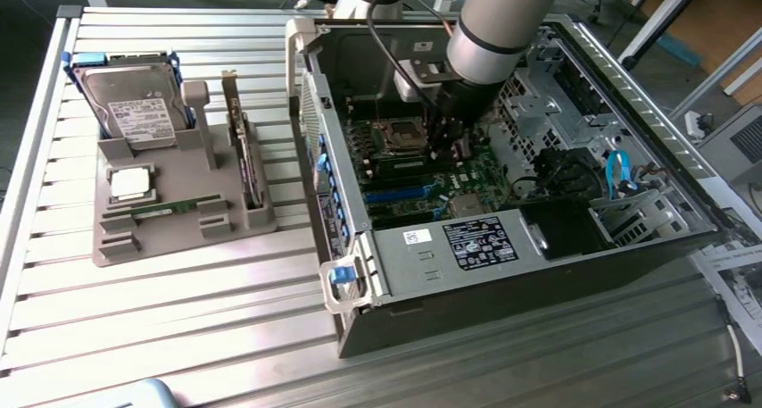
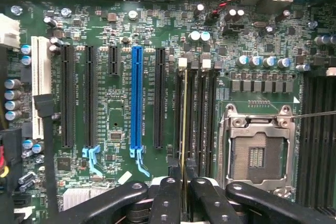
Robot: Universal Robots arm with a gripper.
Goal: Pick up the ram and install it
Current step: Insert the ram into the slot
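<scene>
claw: black two-finger gripper clamped on our long thin green ram stick, seen edge-on.
handling: we judge it light, stiff, fragile; grip mid-length, along the upper edge.

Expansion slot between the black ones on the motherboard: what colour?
The expansion slot is blue; wrist view shows it best.

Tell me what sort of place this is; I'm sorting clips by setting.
Probably a workshop bench for computer assembly: an opened PC case lies on a slatted table, a grey fixture beside it holds a hard drive, and the gripper holds the ram over the motherboard.
</scene>
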